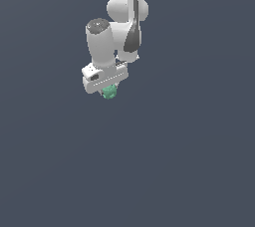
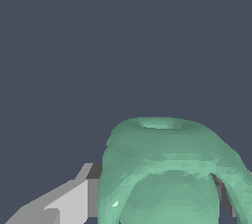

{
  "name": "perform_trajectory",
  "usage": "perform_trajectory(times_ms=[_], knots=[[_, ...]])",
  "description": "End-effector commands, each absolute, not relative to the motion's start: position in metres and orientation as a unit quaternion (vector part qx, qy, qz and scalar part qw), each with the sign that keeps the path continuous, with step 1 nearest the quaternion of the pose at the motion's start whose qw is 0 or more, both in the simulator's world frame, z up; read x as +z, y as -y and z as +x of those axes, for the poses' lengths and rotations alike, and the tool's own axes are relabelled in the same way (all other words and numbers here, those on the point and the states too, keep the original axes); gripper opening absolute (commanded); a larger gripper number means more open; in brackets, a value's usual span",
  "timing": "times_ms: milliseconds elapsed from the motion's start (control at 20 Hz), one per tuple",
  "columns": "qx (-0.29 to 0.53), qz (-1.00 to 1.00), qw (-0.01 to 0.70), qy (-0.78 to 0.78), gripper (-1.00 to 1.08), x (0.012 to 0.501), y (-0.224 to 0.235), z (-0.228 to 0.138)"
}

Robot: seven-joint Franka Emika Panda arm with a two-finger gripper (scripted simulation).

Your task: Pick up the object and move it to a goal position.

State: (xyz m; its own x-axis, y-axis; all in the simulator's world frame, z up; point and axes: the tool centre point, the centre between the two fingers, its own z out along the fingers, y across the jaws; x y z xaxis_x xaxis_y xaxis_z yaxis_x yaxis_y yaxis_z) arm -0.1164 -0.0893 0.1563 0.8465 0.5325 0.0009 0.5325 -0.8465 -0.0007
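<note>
The teal-green object [image 1: 109, 91] sits just under the white hand [image 1: 108, 90], tucked between its fingers at the end of the arm [image 1: 107, 42]. In the wrist view the object [image 2: 167, 169] fills the lower part of the picture, with a grey finger [image 2: 64, 201] touching its side, so the hand looks pinched onto it (the far finger is mostly hidden behind the lump, so I judge this from one side only). No shadow or contact with the desk [image 1: 189, 171] can be read, and I cannot tell how high the object hangs. No goal marker shows in either view. To carry well from here, I would keep the squeeze steady, move smoothly without sudden turns of the wrist, and avoid tilting, since the rounded, lumpy surface could slip out of a narrow pinch
</note>
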Motion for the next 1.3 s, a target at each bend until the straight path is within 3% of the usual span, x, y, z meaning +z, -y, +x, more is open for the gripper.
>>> perform_trajectory(times_ms=[0, 650, 1250], knots=[[-0.001, -0.961, 0.001, 0.277, -1.0, 0.182, 0.103, -0.122], [-0.001, -0.961, 0.001, 0.277, -1.0, 0.289, 0.163, -0.141], [0.0, -0.961, 0.0, 0.277, -1.0, 0.32, 0.182, -0.144]])
